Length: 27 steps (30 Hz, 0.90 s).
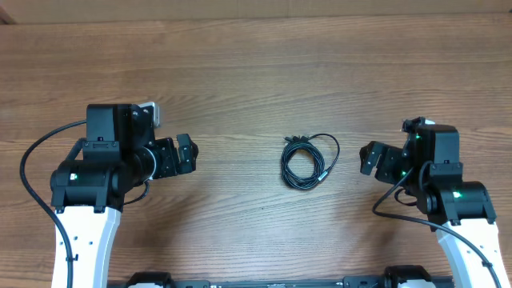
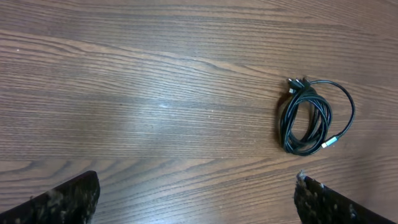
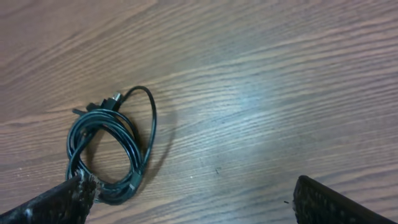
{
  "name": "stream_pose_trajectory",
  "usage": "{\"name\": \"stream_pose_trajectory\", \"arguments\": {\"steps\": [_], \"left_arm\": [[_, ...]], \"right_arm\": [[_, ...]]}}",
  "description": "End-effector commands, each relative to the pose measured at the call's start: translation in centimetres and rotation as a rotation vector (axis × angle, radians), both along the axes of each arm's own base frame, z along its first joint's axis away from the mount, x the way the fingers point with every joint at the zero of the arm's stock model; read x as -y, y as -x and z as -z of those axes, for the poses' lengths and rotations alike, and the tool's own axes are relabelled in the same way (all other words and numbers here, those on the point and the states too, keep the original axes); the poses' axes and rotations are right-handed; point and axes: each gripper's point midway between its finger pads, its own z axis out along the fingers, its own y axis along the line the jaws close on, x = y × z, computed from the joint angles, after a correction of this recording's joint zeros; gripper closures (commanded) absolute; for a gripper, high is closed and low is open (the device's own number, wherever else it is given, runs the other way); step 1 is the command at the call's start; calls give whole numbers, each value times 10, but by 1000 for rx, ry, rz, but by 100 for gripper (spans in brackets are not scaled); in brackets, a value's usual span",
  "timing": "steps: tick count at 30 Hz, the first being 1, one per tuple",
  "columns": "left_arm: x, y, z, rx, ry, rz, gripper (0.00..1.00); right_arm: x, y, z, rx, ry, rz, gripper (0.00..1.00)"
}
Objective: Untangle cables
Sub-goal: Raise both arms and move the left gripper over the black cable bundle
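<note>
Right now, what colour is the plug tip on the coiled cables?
Silver plug tip; the cables themselves are black. Left wrist view shows it best.

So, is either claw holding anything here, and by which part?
Nothing is held. The left claw and right claw both stand open, apart from the cables, which lie coiled on the table between them.

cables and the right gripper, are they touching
Apart. The overhead view shows a strip of table between the cables and the right gripper.
</note>
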Motion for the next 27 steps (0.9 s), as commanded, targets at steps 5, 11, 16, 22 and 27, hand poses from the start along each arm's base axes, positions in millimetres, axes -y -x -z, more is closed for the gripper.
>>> {"name": "stream_pose_trajectory", "arguments": {"steps": [5, 11, 16, 22, 27], "left_arm": [[2, -25, -23, 115, 47, -32, 0], [4, -46, -42, 208, 103, -92, 0], [17, -61, -48, 256, 119, -65, 0], [49, -78, -25, 212, 107, 40, 0], [82, -87, 5, 138, 68, 169, 0]], "right_arm": [[-13, -11, -19, 65, -68, -43, 0], [-13, -13, -21, 75, -71, -41, 0], [-20, -12, -22, 76, -102, -70, 0], [-20, -11, -22, 73, -101, -69, 0], [-20, -11, -21, 69, -99, -67, 0]]}}
